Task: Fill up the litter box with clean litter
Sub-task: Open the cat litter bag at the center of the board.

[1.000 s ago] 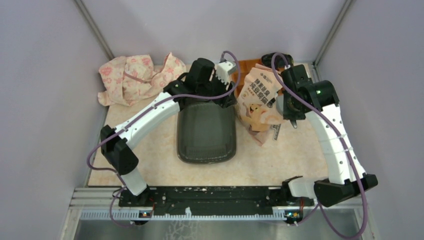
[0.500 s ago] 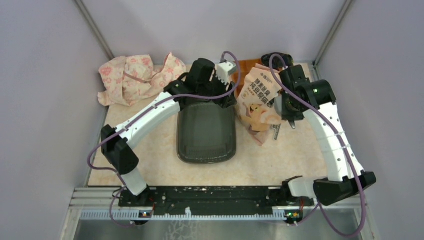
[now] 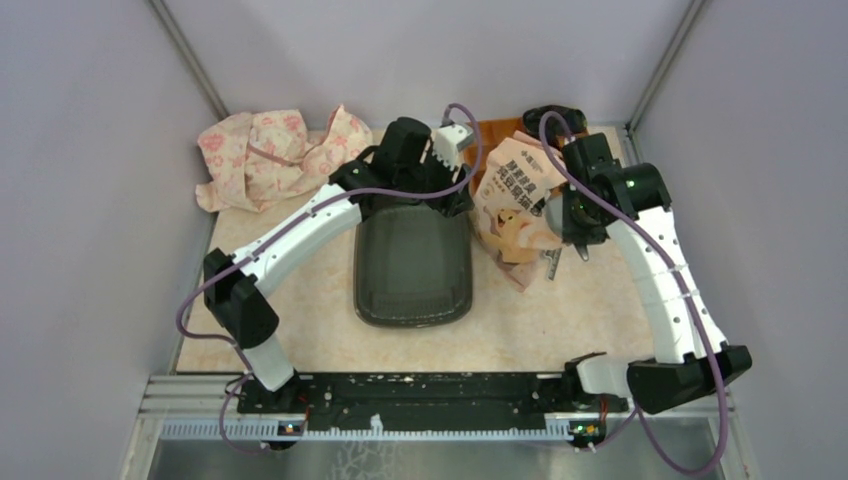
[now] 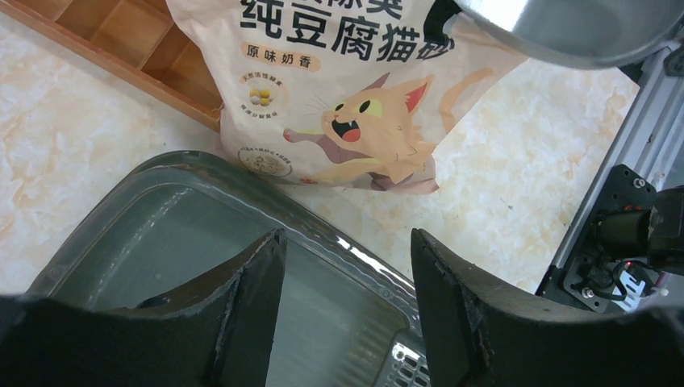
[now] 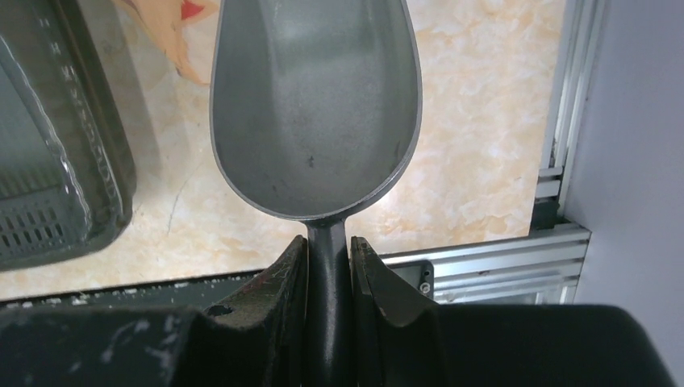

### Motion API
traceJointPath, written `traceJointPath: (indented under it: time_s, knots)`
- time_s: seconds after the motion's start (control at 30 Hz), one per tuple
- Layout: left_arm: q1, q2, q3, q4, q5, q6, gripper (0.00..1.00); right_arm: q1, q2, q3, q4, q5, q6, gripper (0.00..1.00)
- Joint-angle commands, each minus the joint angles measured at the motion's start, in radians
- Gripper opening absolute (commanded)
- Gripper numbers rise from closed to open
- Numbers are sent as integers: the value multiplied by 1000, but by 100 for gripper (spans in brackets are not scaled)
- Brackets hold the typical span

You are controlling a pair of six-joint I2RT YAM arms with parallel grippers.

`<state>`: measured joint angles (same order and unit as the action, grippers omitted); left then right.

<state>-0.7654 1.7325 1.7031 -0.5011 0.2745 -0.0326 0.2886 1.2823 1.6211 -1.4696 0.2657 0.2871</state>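
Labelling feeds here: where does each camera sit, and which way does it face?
Top external: above and behind, looking down on left arm, right arm, dark grey plastic litter box, peach-pink printed bag.
Left wrist: looks past open left gripper at box rim and bag.
Right wrist: looks along right gripper, shut on grey metal scoop.
Shared: both wrist views show scoop and box.

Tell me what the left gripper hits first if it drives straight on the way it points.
Most likely the litter box: the open left gripper aims at its rim on the bag side. The litter bag lies just beyond that rim. Depth is hard to judge, so the bag could come first.
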Motion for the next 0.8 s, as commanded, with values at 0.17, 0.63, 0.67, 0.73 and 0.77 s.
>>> traceJointPath:
  time_s: [0.17, 0.63, 0.67, 0.73, 0.77]
  knots:
    - [5, 31, 34, -11, 8, 6, 64, 132, -39, -107, 83, -118, -13, 0]
    - [8, 38, 33, -15, -97, -7, 64, 430, -73, -151, 145, -143, 66, 0]
    - [11, 30, 27, -8, -102, -10, 64, 456, -68, -164, 154, -147, 69, 0]
    - [20, 16, 19, 0, -110, -24, 64, 490, -59, -194, 171, -148, 74, 0]
    - [27, 9, 15, 4, -109, -31, 64, 492, -59, -203, 179, -135, 77, 0]
